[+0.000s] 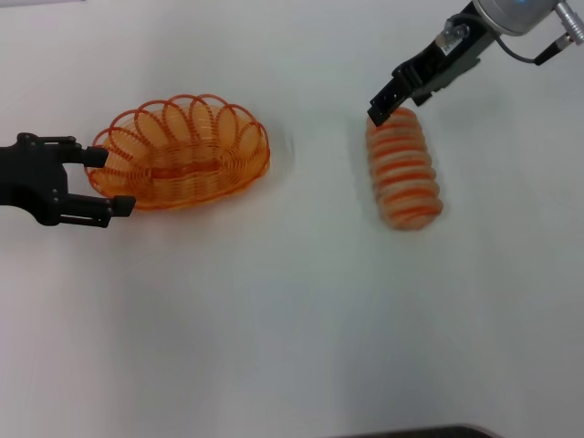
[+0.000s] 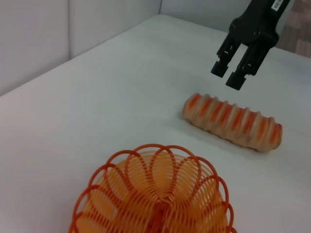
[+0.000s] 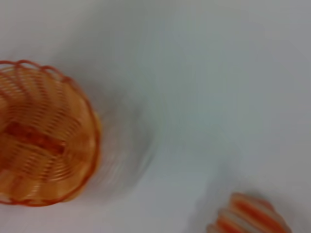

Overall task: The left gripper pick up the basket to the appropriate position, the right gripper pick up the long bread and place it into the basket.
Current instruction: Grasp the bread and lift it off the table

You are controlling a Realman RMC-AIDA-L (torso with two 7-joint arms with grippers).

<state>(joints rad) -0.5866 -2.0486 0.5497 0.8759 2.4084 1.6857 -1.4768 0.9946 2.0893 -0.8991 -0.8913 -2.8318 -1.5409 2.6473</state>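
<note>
The orange wire basket [image 1: 180, 153] sits on the white table at the left; it also shows in the left wrist view [image 2: 154, 194] and the right wrist view [image 3: 43, 141]. My left gripper [image 1: 109, 182] is open, its fingers on either side of the basket's left end at the rim. The long bread [image 1: 404, 172] lies on the table at the right, also seen in the left wrist view [image 2: 233, 121] and the right wrist view [image 3: 250, 217]. My right gripper [image 1: 387, 102] hovers just above the bread's far end, open and empty, as the left wrist view [image 2: 227, 74] shows.
The white table [image 1: 292, 310] spreads bare between the basket and the bread and toward the front. A grey wall [image 2: 39, 34] stands behind the table's far edge in the left wrist view.
</note>
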